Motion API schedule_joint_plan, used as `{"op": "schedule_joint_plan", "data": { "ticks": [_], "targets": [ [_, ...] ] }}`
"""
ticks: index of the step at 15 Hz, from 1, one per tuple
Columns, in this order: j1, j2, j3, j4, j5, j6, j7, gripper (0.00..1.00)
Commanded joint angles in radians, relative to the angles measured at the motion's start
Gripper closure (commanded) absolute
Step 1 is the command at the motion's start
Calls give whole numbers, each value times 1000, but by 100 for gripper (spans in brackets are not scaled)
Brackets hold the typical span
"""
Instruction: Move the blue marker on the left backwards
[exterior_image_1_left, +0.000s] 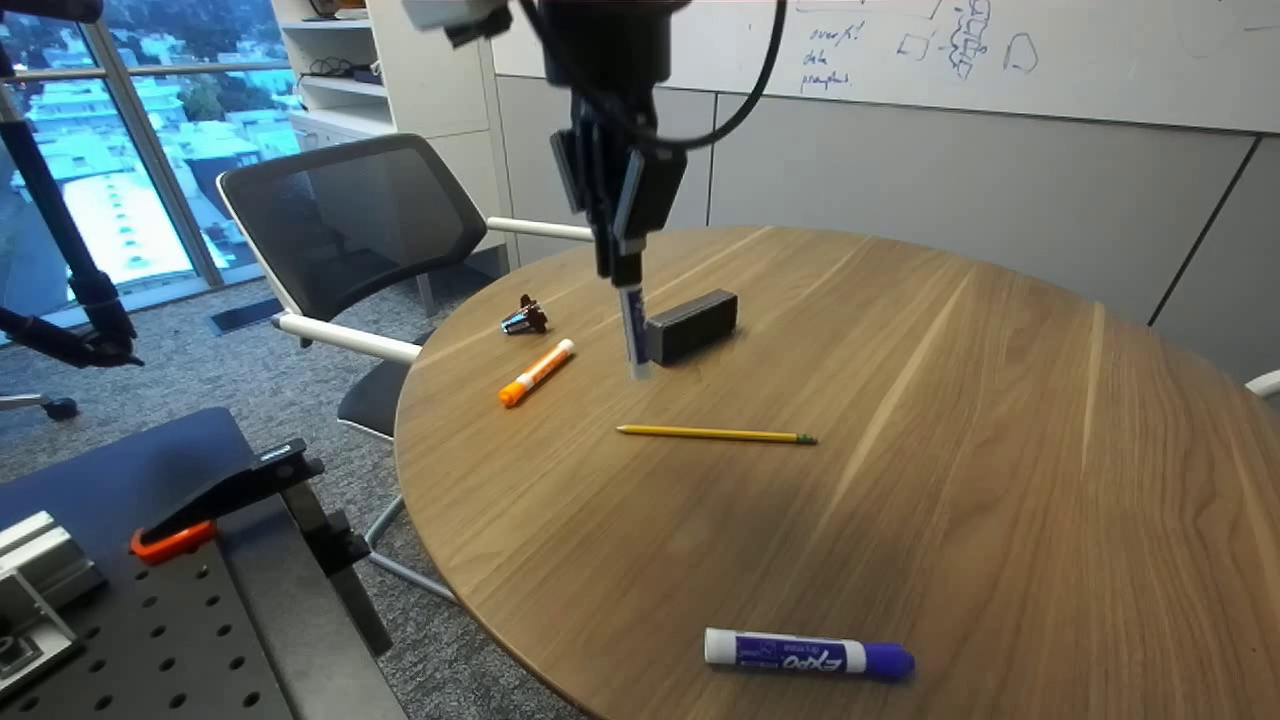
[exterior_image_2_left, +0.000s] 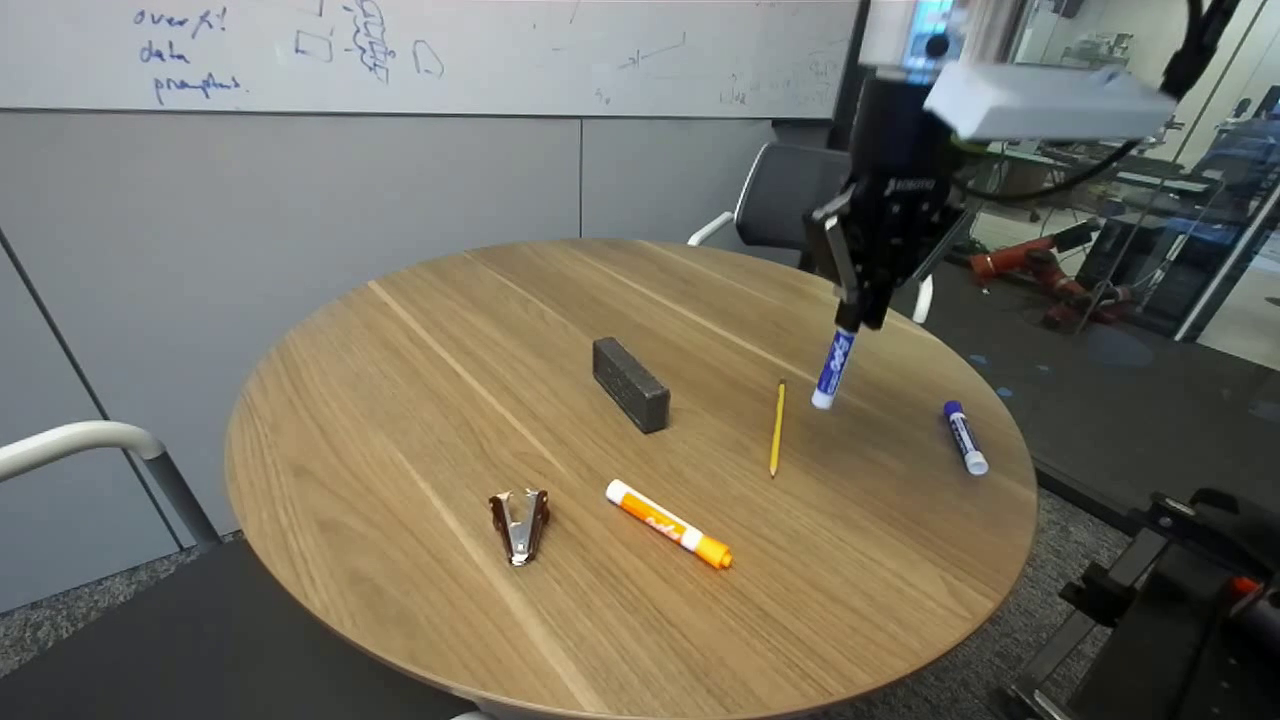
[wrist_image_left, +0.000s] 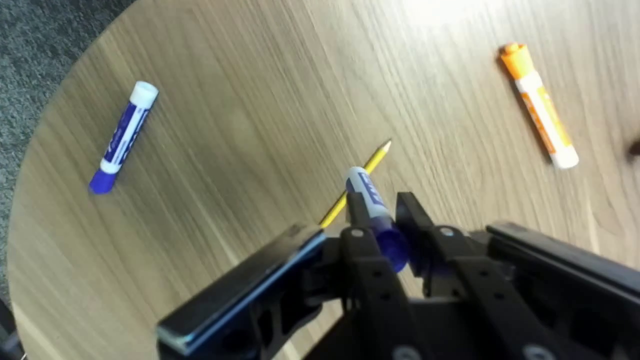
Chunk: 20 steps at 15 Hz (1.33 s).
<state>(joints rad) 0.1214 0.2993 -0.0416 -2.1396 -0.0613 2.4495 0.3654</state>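
Observation:
My gripper (exterior_image_1_left: 620, 268) is shut on a blue marker (exterior_image_1_left: 635, 328), with the fingers around its dark blue cap. The marker points down, slightly tilted, its white end above the wooden table (exterior_image_1_left: 960, 480). In an exterior view the held marker (exterior_image_2_left: 833, 368) shows a white barrel with a blue label. In the wrist view the gripper (wrist_image_left: 382, 200) has the marker (wrist_image_left: 371, 196) between its fingers, over the pencil. A second blue-capped marker (exterior_image_1_left: 808, 655) with a blue lettered label lies near the table edge, also seen in the wrist view (wrist_image_left: 125, 137). No plain-barrelled blue marker shows.
A yellow pencil (exterior_image_1_left: 720, 433), an orange marker (exterior_image_1_left: 537, 372), a dark eraser block (exterior_image_1_left: 692, 325) and a staple remover (exterior_image_1_left: 525, 317) lie on the round table. A chair (exterior_image_1_left: 350, 220) stands at the table's edge. The eraser also shows in an exterior view (exterior_image_2_left: 630, 385).

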Motion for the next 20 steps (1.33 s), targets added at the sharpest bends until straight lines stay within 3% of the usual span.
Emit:
{"op": "schedule_joint_plan", "data": {
  "ticks": [1, 7, 20],
  "targets": [
    [-97, -68, -1, 101, 126, -124, -104, 95],
    [-220, 152, -74, 474, 183, -252, -36, 95],
    [-263, 724, -82, 1115, 258, -431, 195, 95]
  ]
}}
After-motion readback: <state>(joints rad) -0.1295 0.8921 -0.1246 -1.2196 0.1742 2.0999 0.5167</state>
